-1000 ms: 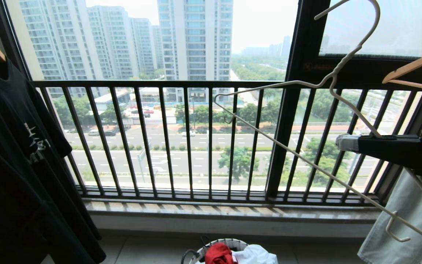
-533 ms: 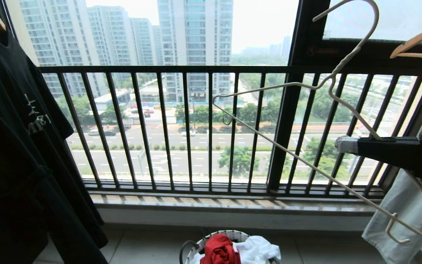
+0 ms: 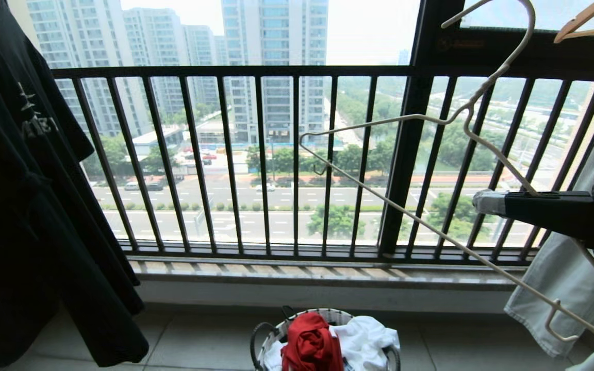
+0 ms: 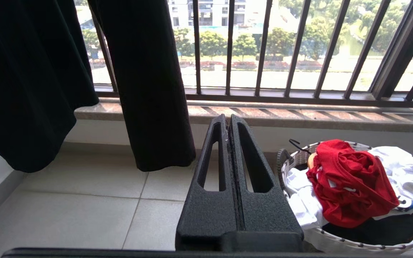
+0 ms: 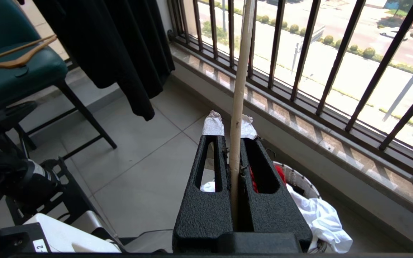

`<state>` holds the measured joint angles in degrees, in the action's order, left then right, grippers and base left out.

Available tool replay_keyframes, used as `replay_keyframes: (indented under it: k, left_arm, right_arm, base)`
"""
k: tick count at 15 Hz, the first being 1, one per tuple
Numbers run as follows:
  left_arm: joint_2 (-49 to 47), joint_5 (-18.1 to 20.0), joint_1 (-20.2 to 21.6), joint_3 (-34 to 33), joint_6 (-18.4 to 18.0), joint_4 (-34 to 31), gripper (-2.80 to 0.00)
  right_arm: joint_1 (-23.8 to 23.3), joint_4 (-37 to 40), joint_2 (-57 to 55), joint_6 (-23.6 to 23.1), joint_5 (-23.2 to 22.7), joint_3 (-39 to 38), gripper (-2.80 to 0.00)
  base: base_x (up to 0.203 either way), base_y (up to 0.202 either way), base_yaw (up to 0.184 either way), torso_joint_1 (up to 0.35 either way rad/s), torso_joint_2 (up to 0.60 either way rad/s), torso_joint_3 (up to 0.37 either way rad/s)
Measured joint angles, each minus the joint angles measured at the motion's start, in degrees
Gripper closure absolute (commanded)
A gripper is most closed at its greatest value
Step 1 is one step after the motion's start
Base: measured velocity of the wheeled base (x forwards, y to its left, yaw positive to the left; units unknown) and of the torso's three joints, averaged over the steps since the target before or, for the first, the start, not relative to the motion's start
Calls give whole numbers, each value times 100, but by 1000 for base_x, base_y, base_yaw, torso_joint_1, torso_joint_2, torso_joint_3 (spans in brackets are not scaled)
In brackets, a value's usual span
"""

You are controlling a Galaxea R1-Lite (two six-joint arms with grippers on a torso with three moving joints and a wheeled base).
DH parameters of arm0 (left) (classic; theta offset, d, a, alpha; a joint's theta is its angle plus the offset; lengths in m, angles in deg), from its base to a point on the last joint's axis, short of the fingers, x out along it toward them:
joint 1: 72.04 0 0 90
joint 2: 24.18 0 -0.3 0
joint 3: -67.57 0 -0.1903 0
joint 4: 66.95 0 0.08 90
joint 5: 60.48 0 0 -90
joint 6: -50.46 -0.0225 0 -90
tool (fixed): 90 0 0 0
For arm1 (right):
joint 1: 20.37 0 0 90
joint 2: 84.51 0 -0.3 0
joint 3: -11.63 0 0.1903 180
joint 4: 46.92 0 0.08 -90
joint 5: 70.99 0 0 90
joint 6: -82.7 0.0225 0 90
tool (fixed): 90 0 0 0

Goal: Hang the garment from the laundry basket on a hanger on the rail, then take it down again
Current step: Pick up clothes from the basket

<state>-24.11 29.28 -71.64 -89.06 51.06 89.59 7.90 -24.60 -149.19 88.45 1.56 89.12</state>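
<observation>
The red garment (image 3: 311, 340) lies crumpled on top of the round white laundry basket (image 3: 262, 344) on the floor below the window; the left wrist view has the garment (image 4: 350, 182) and the basket (image 4: 292, 159) just beside my left gripper. My left gripper (image 4: 228, 120) is shut and empty, well above the floor. At the right, my right gripper (image 3: 482, 202) is shut on one arm of the pale wire hanger (image 3: 503, 162), which it holds tilted in the air before the window. The hanger (image 5: 241, 71) runs up between the right gripper's (image 5: 229, 125) fingers. The rail is out of view.
A black shirt (image 3: 18, 206) hangs at the left and a pale grey-green garment (image 3: 565, 278) at the right. The dark barred window railing (image 3: 256, 154) stands behind. White clothes (image 3: 366, 337) share the basket. A teal chair (image 5: 13, 68) stands to the left with a wooden hanger (image 5: 13, 59) on it.
The whole head view has shifted: railing and hanging clothes slid upward and more of the basket and floor shows, so the camera has moved. The right gripper keeps its hold on the hanger.
</observation>
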Motion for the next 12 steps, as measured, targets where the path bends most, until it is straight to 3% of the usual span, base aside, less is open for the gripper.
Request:
replay_keyframes:
  k: [8, 12]
  left_arm:
    - [0, 0, 0, 0, 3, 0, 0]
    - [0, 0, -2, 0, 2, -15, 0]
  right_arm:
    - [-7, -85, 98, -6, 6, 1, 0]
    - [-11, -82, 145, 0, 9, 4, 0]
  base:
    - [0, 0, 0, -109, 457, 347]
    - [0, 0, 0, -13, 168, 133]
